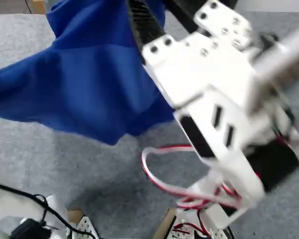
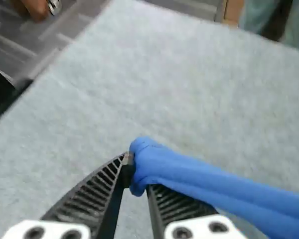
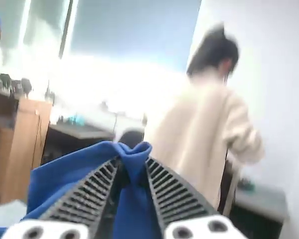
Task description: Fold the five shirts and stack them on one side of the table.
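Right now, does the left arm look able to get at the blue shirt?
Yes, it seems so: its jaws are shut on a bunched edge of the blue shirt, over the grey table, with nothing in the way.

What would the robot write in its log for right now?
left hand: shut on blue shirt | right hand: shut on blue shirt | shirt: hangs over grey table, unfolded

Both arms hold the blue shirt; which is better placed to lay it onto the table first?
Probably left: the left gripper pinches the blue shirt while facing the grey table; the right gripper grips it pointing out at the room.
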{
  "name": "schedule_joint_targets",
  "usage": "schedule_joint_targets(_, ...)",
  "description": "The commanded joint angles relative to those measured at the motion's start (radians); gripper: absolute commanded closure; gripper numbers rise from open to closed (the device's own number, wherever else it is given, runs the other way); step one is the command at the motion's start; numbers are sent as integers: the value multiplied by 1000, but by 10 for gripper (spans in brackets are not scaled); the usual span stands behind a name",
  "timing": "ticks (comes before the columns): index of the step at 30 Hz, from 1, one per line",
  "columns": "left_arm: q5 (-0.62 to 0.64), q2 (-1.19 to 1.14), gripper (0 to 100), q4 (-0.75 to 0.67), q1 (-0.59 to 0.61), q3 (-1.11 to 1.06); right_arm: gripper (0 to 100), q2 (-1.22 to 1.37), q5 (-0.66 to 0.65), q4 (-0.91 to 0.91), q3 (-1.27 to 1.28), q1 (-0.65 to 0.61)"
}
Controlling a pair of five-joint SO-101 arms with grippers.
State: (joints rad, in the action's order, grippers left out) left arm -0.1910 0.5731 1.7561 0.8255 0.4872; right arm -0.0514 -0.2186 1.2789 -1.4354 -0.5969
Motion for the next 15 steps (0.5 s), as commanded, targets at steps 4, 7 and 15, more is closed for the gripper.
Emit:
schedule_joint_targets(4,-80,175,971,6,136,12,985,-111,-46,-38,-27,-34)
schedule_joint_targets(7,-137,295,971,5,171,-107,985,-128,-46,-37,-25,-31)
schedule_joint_targets(15,-199,566,971,-64,157,-506,985,-130,-48,-37,205,-28)
